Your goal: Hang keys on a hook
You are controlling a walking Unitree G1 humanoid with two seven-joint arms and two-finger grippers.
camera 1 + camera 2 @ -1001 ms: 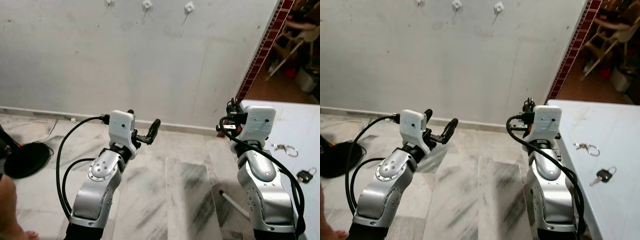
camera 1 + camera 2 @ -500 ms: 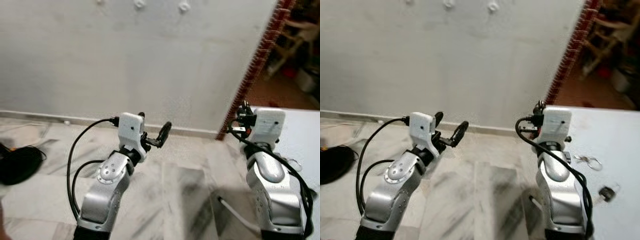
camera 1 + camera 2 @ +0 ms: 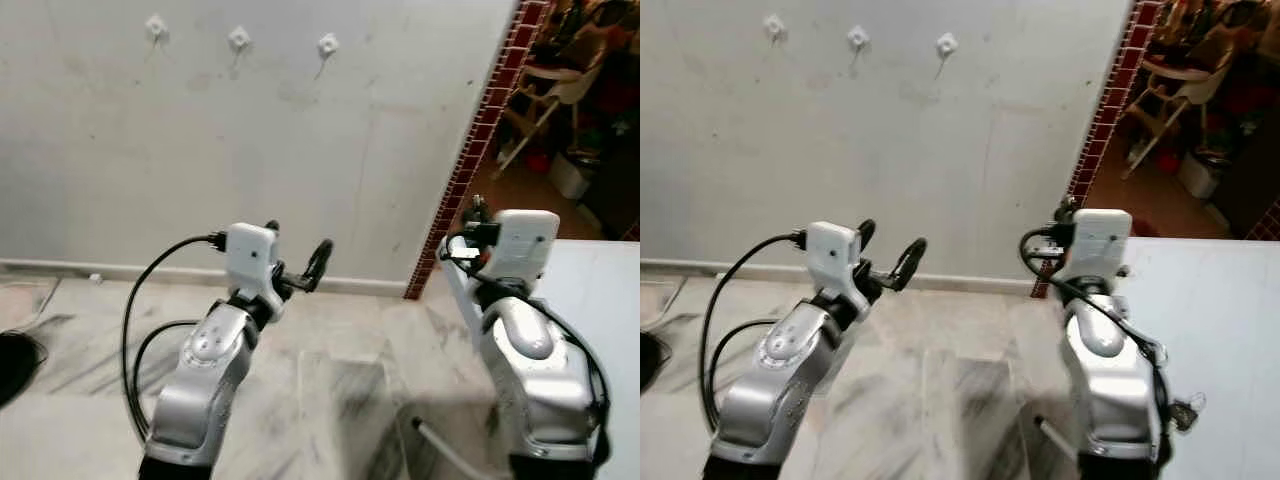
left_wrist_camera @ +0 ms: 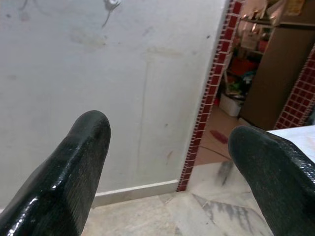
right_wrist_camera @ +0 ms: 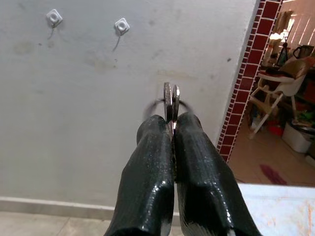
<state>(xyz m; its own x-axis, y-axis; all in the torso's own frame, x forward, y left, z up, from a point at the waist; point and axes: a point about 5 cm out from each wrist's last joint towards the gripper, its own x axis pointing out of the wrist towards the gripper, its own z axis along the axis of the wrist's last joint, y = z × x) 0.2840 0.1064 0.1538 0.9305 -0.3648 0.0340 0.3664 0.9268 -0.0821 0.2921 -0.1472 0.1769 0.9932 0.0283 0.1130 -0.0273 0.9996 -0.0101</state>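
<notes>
Three small white hooks (image 3: 238, 38) sit in a row high on the grey wall (image 3: 200, 150); two of the hooks (image 5: 121, 25) lie ahead of my right gripper in its wrist view. My right gripper (image 5: 172, 120) is shut on a pair of flat metal keys (image 5: 171, 100) with a thin ring, held upright and well short of the wall. In the head views my right gripper (image 3: 470, 214) is raised at chest height beside the table. My left gripper (image 3: 297, 246) is raised too, open and empty, pointing at the wall.
A white table (image 3: 1220, 320) stands at my right, with another key (image 3: 1183, 411) lying on it by my right arm. A red brick wall edge (image 3: 480, 120) borders a doorway to a cluttered room with a high chair (image 3: 545, 95). Marble floor (image 3: 330, 400) lies below.
The whole picture has shifted: the hooks now sit lower and further left, and more of the doorway shows, so the camera moved. Both arms keep the same raised pose.
</notes>
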